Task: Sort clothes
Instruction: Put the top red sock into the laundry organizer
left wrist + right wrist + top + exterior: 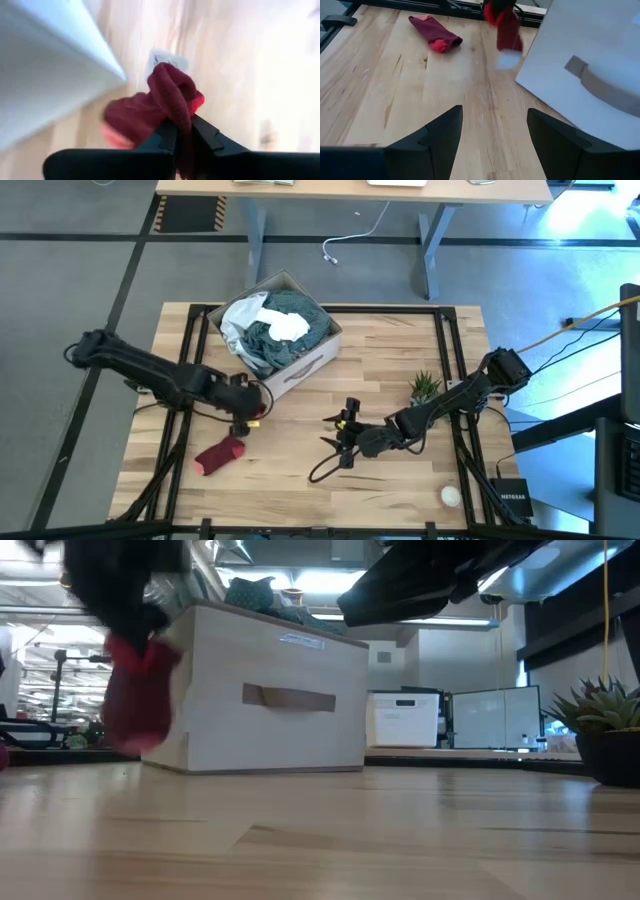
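The left gripper (181,134), clamped on a dark red sock (170,95), holds it clear of the table (380,380) just beside the cardboard box (305,360). A second red sock (434,32) lies flat nearby. The right gripper (494,131) waits at mid-table, fingers apart. To do this step well, keep the pinch firm and carry the sock to its mate.
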Motion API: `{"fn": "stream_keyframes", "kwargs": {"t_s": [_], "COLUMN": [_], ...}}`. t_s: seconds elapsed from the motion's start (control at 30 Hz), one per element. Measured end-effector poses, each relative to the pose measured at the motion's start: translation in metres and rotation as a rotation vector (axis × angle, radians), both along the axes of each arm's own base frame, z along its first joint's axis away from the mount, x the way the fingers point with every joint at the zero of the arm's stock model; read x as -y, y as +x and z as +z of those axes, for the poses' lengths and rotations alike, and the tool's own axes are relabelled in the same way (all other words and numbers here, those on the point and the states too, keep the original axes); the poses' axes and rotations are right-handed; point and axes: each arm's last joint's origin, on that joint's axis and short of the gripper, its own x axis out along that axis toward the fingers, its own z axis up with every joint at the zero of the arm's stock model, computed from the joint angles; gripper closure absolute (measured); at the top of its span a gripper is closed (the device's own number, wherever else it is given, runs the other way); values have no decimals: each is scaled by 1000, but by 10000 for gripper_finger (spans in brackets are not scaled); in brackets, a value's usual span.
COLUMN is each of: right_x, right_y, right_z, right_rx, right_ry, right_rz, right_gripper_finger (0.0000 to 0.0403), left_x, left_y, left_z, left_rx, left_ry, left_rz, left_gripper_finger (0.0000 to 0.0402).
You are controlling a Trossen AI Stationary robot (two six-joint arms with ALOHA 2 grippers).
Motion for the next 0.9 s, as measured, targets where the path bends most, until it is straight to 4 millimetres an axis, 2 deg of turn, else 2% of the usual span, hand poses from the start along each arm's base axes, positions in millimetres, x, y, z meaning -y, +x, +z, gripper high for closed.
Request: {"fn": "stream_keyframes", "kwargs": {"t_s": [0.13,0.27,0.37,0.43,0.57,0.67,0.8,0.9], "right_x": [0,0,0,0,0,0,0,0], "right_y": [0,0,0,0,0,0,0,0], "right_z": [0,-1,-1,-1,-1,-1,-1,-1], "right_rx": [-3,-6,-7,-7,-7,-7,-7,-7], "right_ry": [-2,-3,-3,-4,-4,-4,-4,-4], "right_rz": [0,0,0,0,0,0,0,1], "right_gripper_finger": [165,165,165,165,165,165,165,165], "left_x": [-3,-10,-18,-24,-35,-42,-51,-62], "left_y": [-8,-24,-37,-44,-53,-50,-38,-29], "left_z": [57,112,140,151,158,153,128,100], "left_rx": [172,470,687,772,794,774,674,562], "left_ry": [-4,80,202,297,399,409,438,455], "left_rz": [-52,-54,-17,46,121,168,216,274], "left_gripper_finger": [397,393,390,390,390,389,389,389]}}
